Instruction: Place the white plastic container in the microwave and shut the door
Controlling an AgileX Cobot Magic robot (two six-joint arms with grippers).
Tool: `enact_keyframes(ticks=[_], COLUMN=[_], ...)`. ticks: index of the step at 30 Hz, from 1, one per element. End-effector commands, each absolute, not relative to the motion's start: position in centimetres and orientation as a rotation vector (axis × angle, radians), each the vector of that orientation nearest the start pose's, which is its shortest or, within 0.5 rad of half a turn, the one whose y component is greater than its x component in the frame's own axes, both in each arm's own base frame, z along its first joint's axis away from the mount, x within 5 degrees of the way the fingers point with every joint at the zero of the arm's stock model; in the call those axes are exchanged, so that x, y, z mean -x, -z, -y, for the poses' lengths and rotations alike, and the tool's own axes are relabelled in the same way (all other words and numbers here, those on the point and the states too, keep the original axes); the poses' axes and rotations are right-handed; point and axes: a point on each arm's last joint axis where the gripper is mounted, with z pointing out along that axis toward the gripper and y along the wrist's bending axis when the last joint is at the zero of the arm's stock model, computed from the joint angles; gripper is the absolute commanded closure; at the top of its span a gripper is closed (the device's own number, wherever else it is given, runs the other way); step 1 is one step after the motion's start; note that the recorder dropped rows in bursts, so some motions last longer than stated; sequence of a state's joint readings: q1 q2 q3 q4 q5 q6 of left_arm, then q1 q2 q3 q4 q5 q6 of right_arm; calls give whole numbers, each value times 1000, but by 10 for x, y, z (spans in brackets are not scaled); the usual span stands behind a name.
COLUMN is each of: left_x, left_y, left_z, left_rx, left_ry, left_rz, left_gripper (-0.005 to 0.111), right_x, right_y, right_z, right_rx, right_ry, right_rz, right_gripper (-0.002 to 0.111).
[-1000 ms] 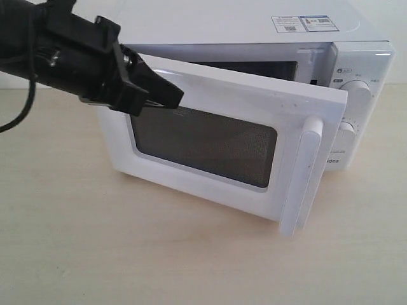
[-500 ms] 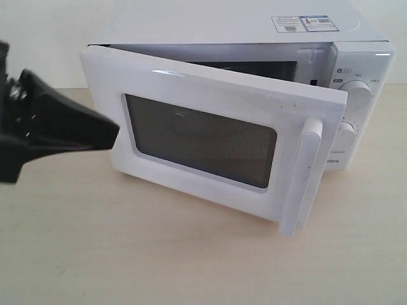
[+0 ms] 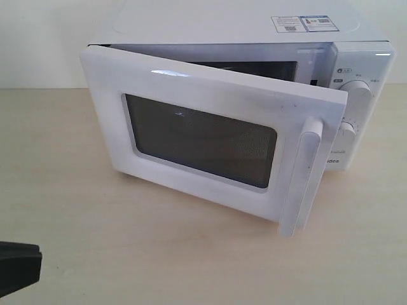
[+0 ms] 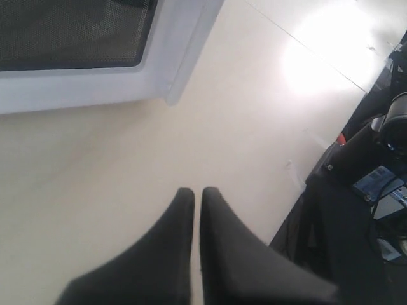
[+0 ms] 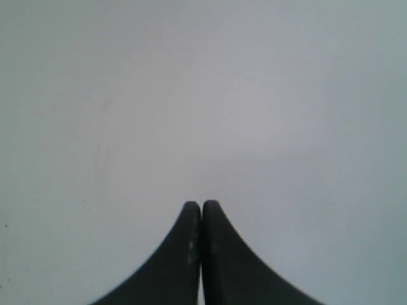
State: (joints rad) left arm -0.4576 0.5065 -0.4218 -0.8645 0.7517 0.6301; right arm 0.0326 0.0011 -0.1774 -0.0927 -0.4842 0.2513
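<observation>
The white microwave stands at the back of the table with its door swung partly open, handle toward me. The dark window hides the cavity, so the white plastic container is not visible. My left gripper is shut with nothing between its fingers, well above the table in front of the door's lower corner; in the exterior view only a black tip shows at the bottom left. My right gripper is shut and empty, tilted up toward a plain grey surface, out of the exterior view.
The light wooden tabletop spreads in front of and left of the microwave. Two round dials sit right of the door. Black equipment and cables lie past the table edge in the left wrist view.
My left arm has drawn back from the door's upper left, down and leftward, until only its tip shows at the bottom left. The door has not moved.
</observation>
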Motion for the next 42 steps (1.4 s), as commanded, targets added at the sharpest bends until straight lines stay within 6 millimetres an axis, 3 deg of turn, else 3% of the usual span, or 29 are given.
enact_keyframes(ticks=[1, 4, 8, 11, 18, 25, 29, 34, 42], left_x=[-53, -53, -55, -56, -56, -56, -56, -55, -55], left_y=[-272, -274, -275, -275, -276, -276, -275, -275, -275], left_z=[78, 77, 77, 76, 76, 76, 77, 77, 77], left_rx=[-697, -674, -648, -638, -628, -630, -634, -632, -636], left_ry=[905, 901, 892, 886, 892, 893, 895, 898, 902], left_rz=[-1996, -1975, -1963, -1956, -1958, -1959, -1962, -1964, -1967], left_gripper=[102, 102, 102, 102, 102, 102, 102, 102, 102], right_x=[0, 1, -19, -37, -66, -70, -80, -99, -107], right_y=[-368, -402, -420, -412, -390, -389, -379, -367, -369], right_z=[-1, 1, 3, 0, -12, -16, -40, -61, -62], right_rx=[-64, -93, -158, -184, -168, -87, 94, 124, 84], right_ry=[-213, -188, -178, -204, -318, -331, -576, -890, -939], right_rz=[-935, -1083, -1422, -1670, -1972, -1997, -2034, -1960, -1865], right_gripper=[108, 108, 108, 108, 108, 108, 108, 108, 108])
